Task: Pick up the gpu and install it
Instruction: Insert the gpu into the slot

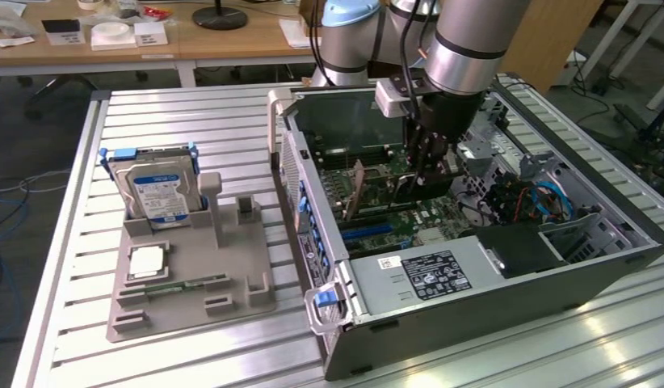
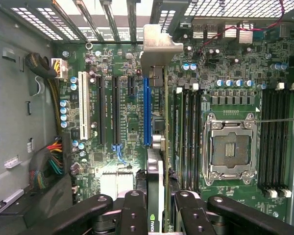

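- While the grey robot arm point(image 1: 461, 48) reaches down into the open grey-metal computer case point(image 1: 493, 279), its black hand point(image 1: 429, 182) point(image 2: 159, 215) hangs over the green motherboard point(image 2: 127, 142).
- The hand's dark fingers point(image 2: 134, 210) are closed narrow on the gpu point(image 2: 156, 181). It is a flat card seen edge-on, with a black shroud, a green logo by the fingers and a silver metal bracket at its far end.
- The gpu stands on edge just beside the long blue plastic slot point(image 2: 146, 112), with its bracket near the case's perforated rear wall. I cannot tell whether it is seated.
- The square silver processor socket point(image 2: 230, 147) lies on the card's other side, apart from it.
- In the exterior view, at nine o'clock from the case, a grey plastic tray point(image 1: 192, 291) rests on the slatted aluminium counter point(image 1: 170, 121).
- A silver hard drive with a blue-white label point(image 1: 157, 194) stands upright at the tray's eleven o'clock corner.
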`<state>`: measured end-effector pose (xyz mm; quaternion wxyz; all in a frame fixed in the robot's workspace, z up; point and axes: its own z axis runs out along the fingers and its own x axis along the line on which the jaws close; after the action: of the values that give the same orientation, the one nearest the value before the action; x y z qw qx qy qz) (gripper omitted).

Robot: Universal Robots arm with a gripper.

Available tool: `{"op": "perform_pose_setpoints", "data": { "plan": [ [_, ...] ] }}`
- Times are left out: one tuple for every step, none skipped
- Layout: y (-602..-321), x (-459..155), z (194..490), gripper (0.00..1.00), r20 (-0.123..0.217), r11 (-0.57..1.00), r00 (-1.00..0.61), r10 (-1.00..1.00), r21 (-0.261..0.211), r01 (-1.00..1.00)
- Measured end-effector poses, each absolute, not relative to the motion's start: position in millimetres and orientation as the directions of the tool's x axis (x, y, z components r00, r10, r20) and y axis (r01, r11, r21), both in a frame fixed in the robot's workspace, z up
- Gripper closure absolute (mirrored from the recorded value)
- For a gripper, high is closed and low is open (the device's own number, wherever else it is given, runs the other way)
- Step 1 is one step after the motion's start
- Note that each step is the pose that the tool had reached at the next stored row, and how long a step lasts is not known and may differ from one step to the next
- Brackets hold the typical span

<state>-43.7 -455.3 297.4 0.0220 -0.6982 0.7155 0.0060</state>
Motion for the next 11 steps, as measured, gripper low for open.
{"op": "perform_pose_setpoints", "data": {
  "plan": [
    [-455.3, -43.7, 297.4, 0.73, -0.040, 0.025, -0.024, -0.999, -0.022, -0.999],
    [-455.3, -43.7, 297.4, 0.73, -0.040, 0.025, -0.024, -0.999, -0.022, -0.999],
    [-455.2, -43.9, 297.3, 0.73, -0.040, 0.025, -0.024, -0.999, -0.022, -0.999],
    [-457.0, -44.4, 297.3, 0.73, -0.040, 0.025, -0.024, -0.999, -0.022, -0.999],
    [-457.8, -45.2, 295.3, 0.73, -0.040, 0.025, -0.024, -0.999, -0.022, -0.999],
    [-457.8, -46.1, 293.0, 0.73, -0.040, 0.025, -0.024, -0.999, -0.022, -0.999],
    [-457.8, -46.1, 292.9, 0.73, -0.040, 0.025, -0.024, -0.999, -0.022, -0.999],
    [-457.8, -46.1, 292.9, 0.73, -0.040, 0.025, -0.024, -0.999, -0.022, -0.999],
    [-457.8, -46.2, 292.9, 0.73, -0.040, 0.025, -0.024, -0.999, -0.022, -0.999],
    [-457.8, -46.7, 292.9, 0.73, -0.040, 0.025, -0.024, -0.999, -0.022, -0.999],
    [-457.8, -47.7, 292.7, 0.73, -0.040, 0.025, -0.024, -0.999, -0.022, -0.999]
  ]
}}
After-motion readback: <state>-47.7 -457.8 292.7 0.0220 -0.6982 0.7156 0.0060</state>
